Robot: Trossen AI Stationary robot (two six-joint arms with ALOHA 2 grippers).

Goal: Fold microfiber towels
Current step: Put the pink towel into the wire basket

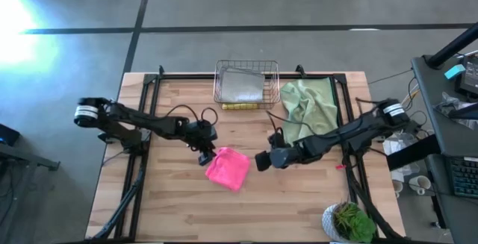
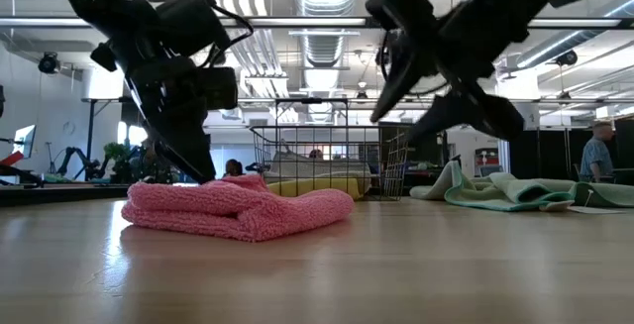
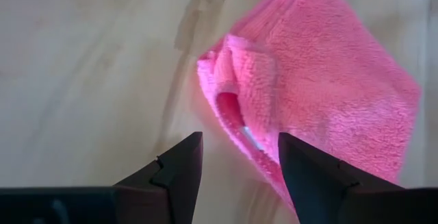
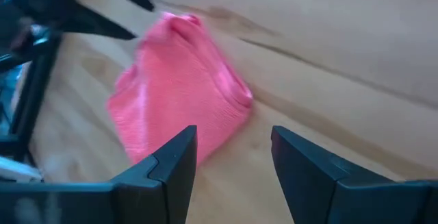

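Note:
The hot pink towel (image 1: 228, 168) lies folded on the table's middle; it also shows in the low view (image 2: 238, 208) and both wrist views (image 3: 321, 80) (image 4: 181, 94). My left gripper (image 1: 205, 157) is open at the towel's left corner, low over the table, its fingers on either side of that folded corner (image 3: 229, 66). My right gripper (image 1: 261, 161) is open and empty, raised above the table just right of the towel (image 2: 391, 91). A light grey towel (image 1: 240, 86) lies in the wire basket (image 1: 218, 87) over a yellow one (image 1: 239, 106). Two green towels (image 1: 308, 106) lie heaped at the far right. My left gripper stands open around the pink towel's left corner (image 3: 239, 125), slanting down from the table's left. I cannot tell whether a finger touches the cloth.
The basket stands at the far edge's middle. A potted plant (image 1: 349, 221) stands at the near right corner. Bare wood lies in front of the pink towel and at the table's left. A person (image 2: 597, 156) stands far off in the room behind.

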